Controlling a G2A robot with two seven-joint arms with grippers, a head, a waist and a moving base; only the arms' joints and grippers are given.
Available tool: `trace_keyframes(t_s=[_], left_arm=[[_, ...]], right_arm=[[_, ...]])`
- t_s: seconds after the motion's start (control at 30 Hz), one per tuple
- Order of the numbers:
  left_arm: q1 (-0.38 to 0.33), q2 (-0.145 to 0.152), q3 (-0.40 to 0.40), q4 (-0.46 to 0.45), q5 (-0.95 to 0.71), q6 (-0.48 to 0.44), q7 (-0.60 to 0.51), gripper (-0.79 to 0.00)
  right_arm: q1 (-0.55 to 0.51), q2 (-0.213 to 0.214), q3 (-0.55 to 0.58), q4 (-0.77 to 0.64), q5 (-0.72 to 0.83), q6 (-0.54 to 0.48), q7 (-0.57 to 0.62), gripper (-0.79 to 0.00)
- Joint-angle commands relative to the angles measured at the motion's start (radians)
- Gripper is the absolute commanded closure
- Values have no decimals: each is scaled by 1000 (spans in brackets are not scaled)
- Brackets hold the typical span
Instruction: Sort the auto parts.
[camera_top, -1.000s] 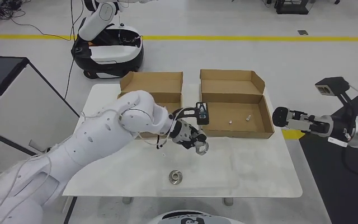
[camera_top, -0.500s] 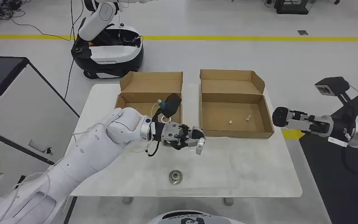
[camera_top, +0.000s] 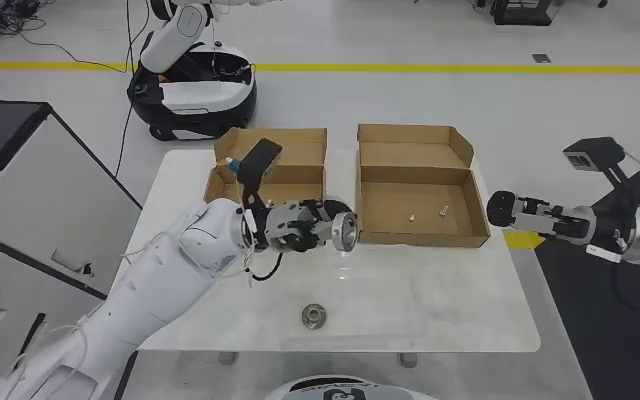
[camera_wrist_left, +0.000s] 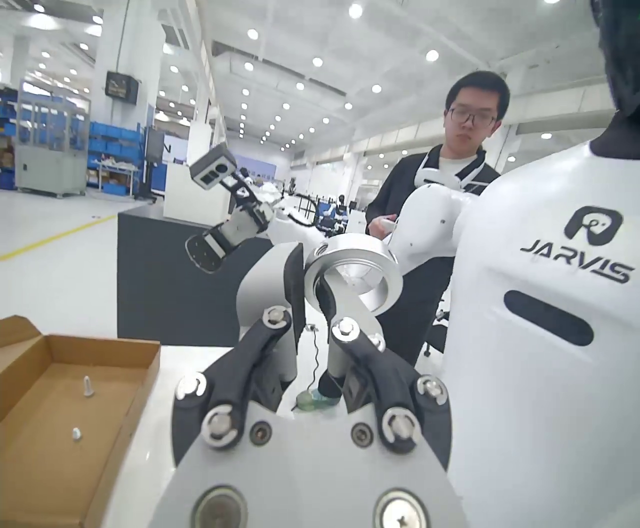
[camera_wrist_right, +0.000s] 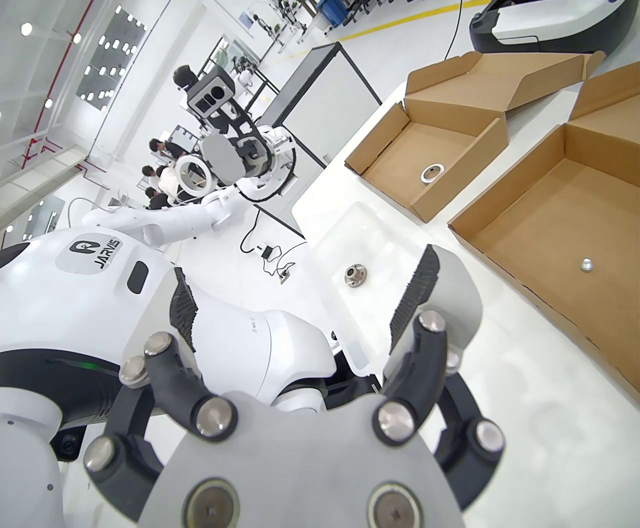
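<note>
inside left gripper (camera_wrist_left: 310, 286), metal ring (camera_wrist_left: 350, 246) pinched

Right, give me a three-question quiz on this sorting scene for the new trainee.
1. True or false: the right gripper is holding a part.
2. What is the left gripper holding above the table? A: a metal ring. B: a spark plug. C: a gear.
3. How many small bolts lie in the cardboard box on the robot's right?

Key: 1 false, it is open and holds nothing. 2 A. 3 two.
</note>
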Motion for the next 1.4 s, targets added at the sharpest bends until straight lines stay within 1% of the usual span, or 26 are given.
trace_keyframes(t_s=[0.0, 1.3, 1.37], left_arm=[[8, -1, -11, -10, -5, 0, 17, 0], [8, -1, -11, -10, -5, 0, 17, 0], [18, -4, -12, -23, -50, 0, 41, 0]], right_arm=[[0, 0, 0, 0, 0, 0, 0, -785], [0, 0, 0, 0, 0, 0, 0, -785], [0, 0, 0, 0, 0, 0, 0, -785]])
